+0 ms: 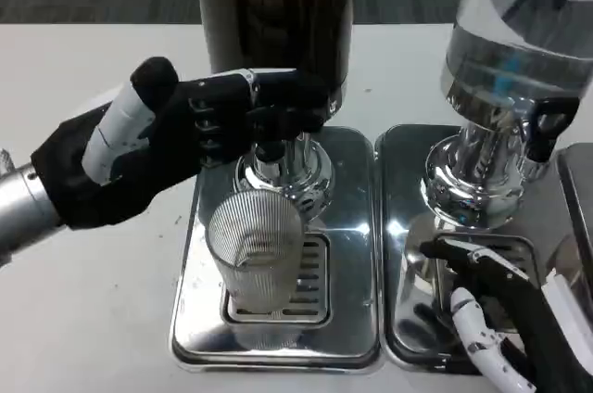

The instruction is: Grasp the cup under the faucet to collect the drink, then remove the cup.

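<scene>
Head view. A ribbed, clear plastic cup (257,249) stands upright on the slotted drain grate of a polished steel drip tray (347,319), directly at 6 o'clock from the black tap lever (269,145) of a dark, smoked-glass drink dispenser (278,13). This placement puts the cup's mouth under the spout so that any liquid released falls into it; the cup appears empty, so collection is judged not yet begun.

The left hand (176,147), black-gloved with a white-banded thumb, reaches in from 9 o'clock with its fingers (278,101) extended across the dispenser's chrome base and lying at the tap lever. It holds nothing, its fingers apart; whether they actually press the lever cannot be told. The posture suits operating the tap rather than holding the cup.

The right hand (496,319) hovers low at 4 o'clock from the cup, above a second steel drip tray (408,147) beneath a clear water dispenser (519,31). Its fingers are loosely spread and grasp nothing; it is well apart from the cup and appears to wait.

Neither hand touches the cup, so the grasp and the removal both remain to be done.
</scene>
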{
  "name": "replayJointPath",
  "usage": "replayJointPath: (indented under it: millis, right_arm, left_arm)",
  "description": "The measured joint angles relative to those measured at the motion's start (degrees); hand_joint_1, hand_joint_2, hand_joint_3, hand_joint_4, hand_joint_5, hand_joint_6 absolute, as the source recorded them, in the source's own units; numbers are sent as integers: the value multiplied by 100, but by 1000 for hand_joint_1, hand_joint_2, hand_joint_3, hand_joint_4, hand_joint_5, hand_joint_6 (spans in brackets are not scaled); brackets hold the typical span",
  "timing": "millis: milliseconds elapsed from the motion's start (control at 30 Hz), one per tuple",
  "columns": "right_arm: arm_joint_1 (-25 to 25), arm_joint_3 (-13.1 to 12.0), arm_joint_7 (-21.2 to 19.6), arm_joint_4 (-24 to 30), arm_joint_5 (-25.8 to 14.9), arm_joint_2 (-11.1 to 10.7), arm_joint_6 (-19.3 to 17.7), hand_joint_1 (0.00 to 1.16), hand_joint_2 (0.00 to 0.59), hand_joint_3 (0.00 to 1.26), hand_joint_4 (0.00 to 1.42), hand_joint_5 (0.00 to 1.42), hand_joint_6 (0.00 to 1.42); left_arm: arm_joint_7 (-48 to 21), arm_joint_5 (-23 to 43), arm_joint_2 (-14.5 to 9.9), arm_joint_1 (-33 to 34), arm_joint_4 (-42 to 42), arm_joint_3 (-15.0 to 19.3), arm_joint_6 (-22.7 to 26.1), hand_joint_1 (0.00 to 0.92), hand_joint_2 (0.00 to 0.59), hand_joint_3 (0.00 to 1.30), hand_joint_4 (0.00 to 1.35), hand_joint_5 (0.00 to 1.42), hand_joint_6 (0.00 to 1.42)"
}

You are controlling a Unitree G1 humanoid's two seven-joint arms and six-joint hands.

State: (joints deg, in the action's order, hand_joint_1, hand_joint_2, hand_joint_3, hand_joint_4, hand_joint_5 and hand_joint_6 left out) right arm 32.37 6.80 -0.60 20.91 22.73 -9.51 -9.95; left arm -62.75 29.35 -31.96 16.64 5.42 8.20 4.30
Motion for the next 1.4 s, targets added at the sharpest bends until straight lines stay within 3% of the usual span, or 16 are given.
replayJointPath:
  millis: [133, 467, 600, 1400]
  right_arm:
    - [-3, -2, -6, -13, -26, 3, 0, 284, 586, 339, 234, 210, 231]
    - [-98, -92, -1, -23, -68, -12, 81, 285, 586, 337, 234, 210, 231]
    - [-146, -115, 18, -23, -69, -17, 87, 286, 586, 335, 234, 210, 231]
    - [-433, -120, 277, -21, -348, -46, 105, 406, 573, 304, 224, 210, 218]
  left_arm:
    - [52, -141, -2, -111, -118, 2, -320, 0, 28, 237, 117, 146, 50]
    - [346, -969, -84, -430, -275, -8, -1893, 0, 30, 237, 117, 144, 43]
    - [431, -1027, -91, -501, -238, -46, -2179, 0, 31, 236, 117, 144, 42]
    - [606, -971, -148, -742, -304, -66, -2465, 0, 48, 232, 117, 144, 51]
